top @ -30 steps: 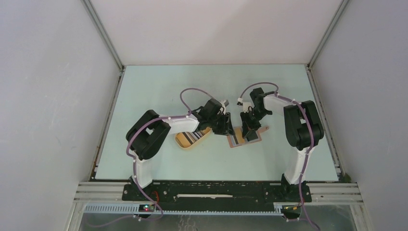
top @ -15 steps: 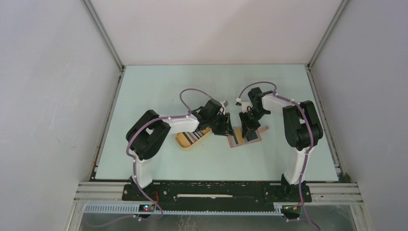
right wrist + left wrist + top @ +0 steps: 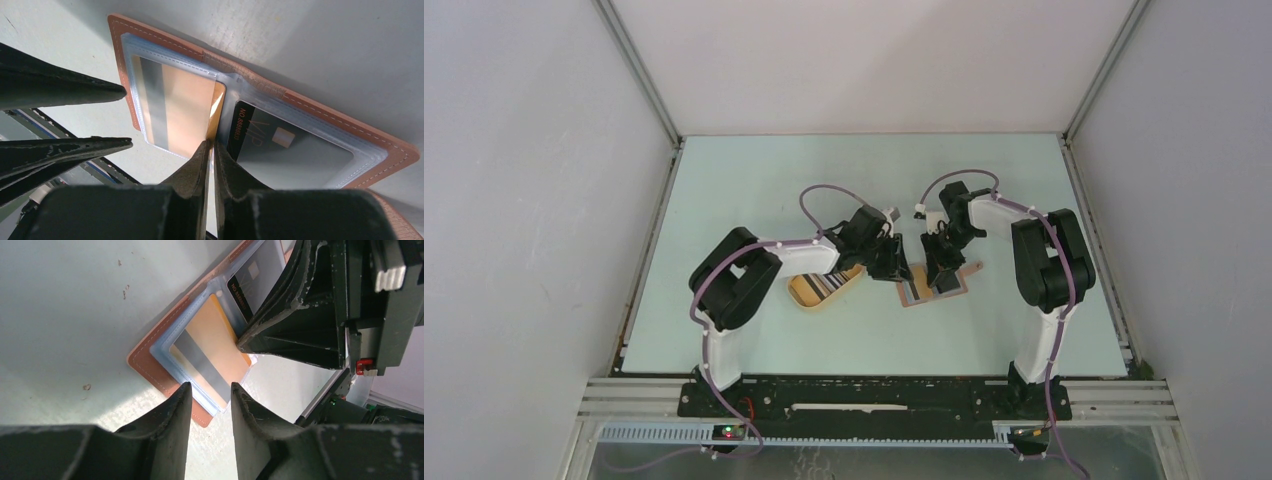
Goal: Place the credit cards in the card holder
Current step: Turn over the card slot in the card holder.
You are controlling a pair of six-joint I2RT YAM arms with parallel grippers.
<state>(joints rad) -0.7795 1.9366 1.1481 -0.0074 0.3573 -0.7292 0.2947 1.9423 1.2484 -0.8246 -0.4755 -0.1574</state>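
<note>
One orange card [image 3: 185, 110] lies lengthwise toward frame-left in a sleeve [image 3: 127, 75] of the open card holder [image 3: 116, 60] on the tabletop [image 3: 754, 200], its free edge pinched by the right end effector [image 3: 210, 150], while the left end effector [image 3: 210, 387] hovers released beside the holder's corner.

Yellow oval tray [image 3: 807, 300] on pale green table [image 3: 724, 200]

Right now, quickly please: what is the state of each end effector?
Left end effector: open, holding nothing, at a corner of the card holder.
Right end effector: shut on the edge of the orange card.
</note>
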